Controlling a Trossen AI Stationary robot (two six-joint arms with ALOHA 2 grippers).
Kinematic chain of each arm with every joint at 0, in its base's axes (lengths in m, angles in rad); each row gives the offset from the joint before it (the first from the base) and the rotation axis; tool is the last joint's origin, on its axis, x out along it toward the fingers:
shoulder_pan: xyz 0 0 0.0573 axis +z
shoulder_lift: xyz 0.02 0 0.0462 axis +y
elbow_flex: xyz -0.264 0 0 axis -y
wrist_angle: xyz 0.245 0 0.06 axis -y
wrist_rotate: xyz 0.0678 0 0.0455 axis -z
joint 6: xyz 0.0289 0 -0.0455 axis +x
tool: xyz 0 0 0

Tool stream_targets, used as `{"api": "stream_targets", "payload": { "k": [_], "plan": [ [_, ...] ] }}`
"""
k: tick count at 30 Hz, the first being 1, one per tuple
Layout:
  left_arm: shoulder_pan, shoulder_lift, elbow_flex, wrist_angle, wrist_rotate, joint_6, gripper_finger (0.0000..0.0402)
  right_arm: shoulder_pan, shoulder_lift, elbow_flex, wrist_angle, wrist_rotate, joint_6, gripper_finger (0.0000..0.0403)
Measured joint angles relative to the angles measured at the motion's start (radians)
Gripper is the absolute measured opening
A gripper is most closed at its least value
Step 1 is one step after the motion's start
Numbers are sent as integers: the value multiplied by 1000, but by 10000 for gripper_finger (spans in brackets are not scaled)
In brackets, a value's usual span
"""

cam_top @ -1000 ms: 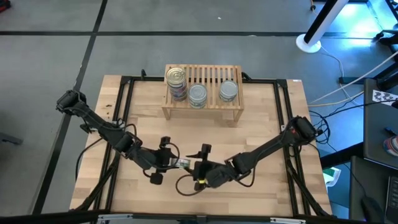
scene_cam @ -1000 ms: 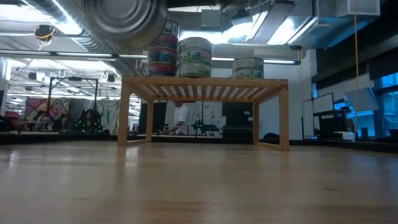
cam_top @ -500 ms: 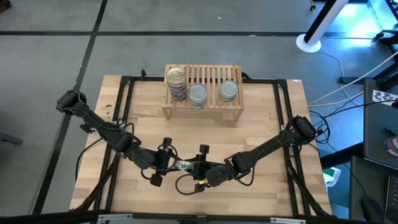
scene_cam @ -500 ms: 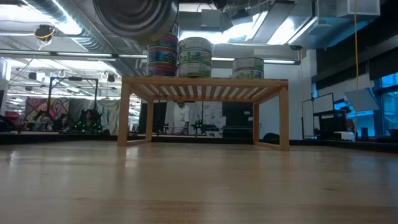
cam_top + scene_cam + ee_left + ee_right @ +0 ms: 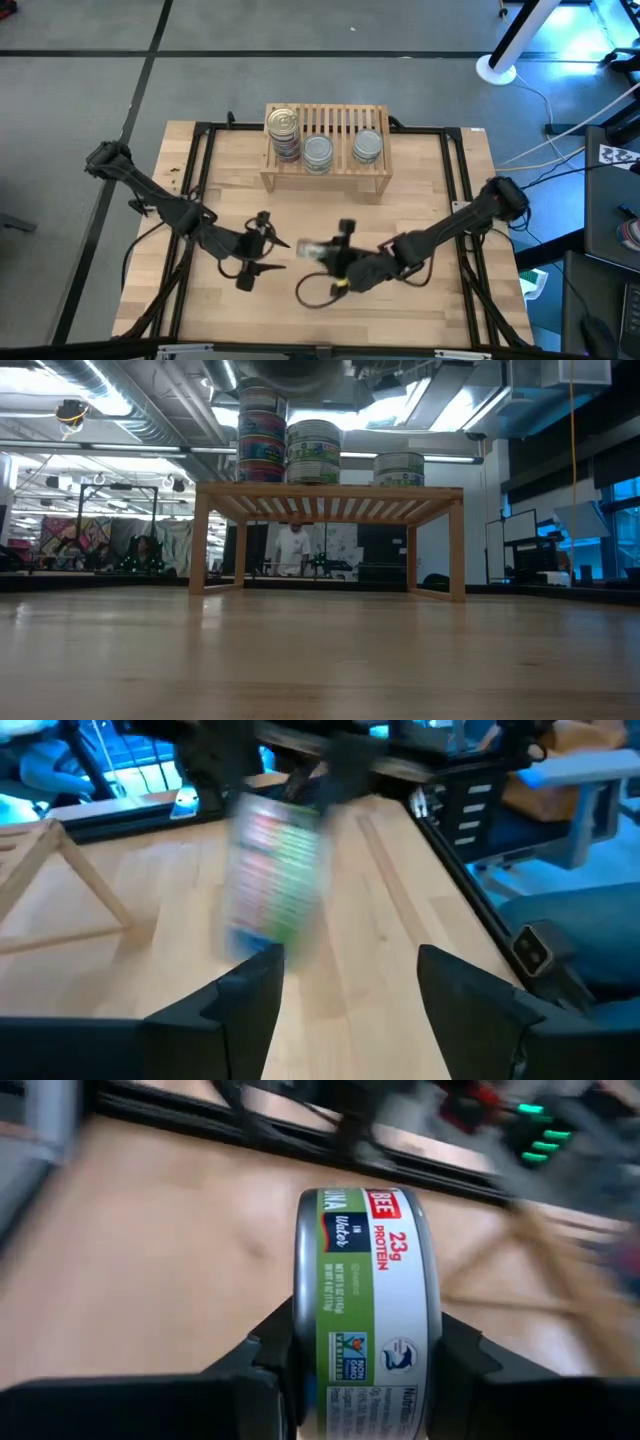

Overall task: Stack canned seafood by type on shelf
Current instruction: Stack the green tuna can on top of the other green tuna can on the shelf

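Note:
A tin of canned seafood (image 5: pixel 365 1310) with a green and white label is lifted above the table's middle, with my right gripper (image 5: pixel 318 250) shut on it. Blurred, the same tin (image 5: pixel 272 880) also shows in the left wrist view. My left gripper (image 5: pixel 277 255) stands open just left of it, with nothing between its fingers (image 5: pixel 255 985). On the light-wood shelf (image 5: pixel 345 118) at the far side stand a taller stack of tins (image 5: pixel 284 130), a second stack (image 5: pixel 313 450) and a single tin (image 5: pixel 367 147). My right gripper pinches the tin by its two flat round ends (image 5: pixel 300 1330) between its two fingers (image 5: pixel 262 1365). The fingers come from the table's right, slanting a little downward. The tin stands on edge with its label wall facing up, clear of the table.
Bare wooden tabletop (image 5: pixel 330 215) lies between the grippers and the shelf. A black frame (image 5: pixel 460 180) runs along the table's sides. Cables loop under the right gripper (image 5: pixel 315 295). A person (image 5: pixel 293 548) shows far behind the shelf in the low view.
The tin has passed from my left gripper to my right. My left gripper has let go and risen. My right gripper has risen and gone toward the table's right with the tin, which still shows, blurred, at the top of the low view.

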Motion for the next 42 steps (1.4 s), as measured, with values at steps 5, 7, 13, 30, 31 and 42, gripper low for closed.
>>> {"api": "stream_targets", "payload": {
  "k": [5, 7, 13, 30, 31, 42],
  "plan": [
    [26, -104, 0, -86, -20, -1, 227, -4, -109, 0, -258, 226, 0, 135],
    [40, -141, 0, -108, -26, -1, 227, -3, -147, 0, -337, 322, 0, 136],
    [83, -218, 0, -121, -29, 7, 227, -21, -242, 2, -501, 641, -74, 134],
    [174, -246, 0, -131, -28, 79, 227, -407, -258, 1, -629, 512, -277, 134],
    [177, -246, 0, -131, -28, 80, 227, -426, -258, 1, -634, 481, -278, 134],
    [198, -245, 0, -190, -28, 105, 227, -523, -258, 1, -637, 309, -278, 137]
  ]
}}
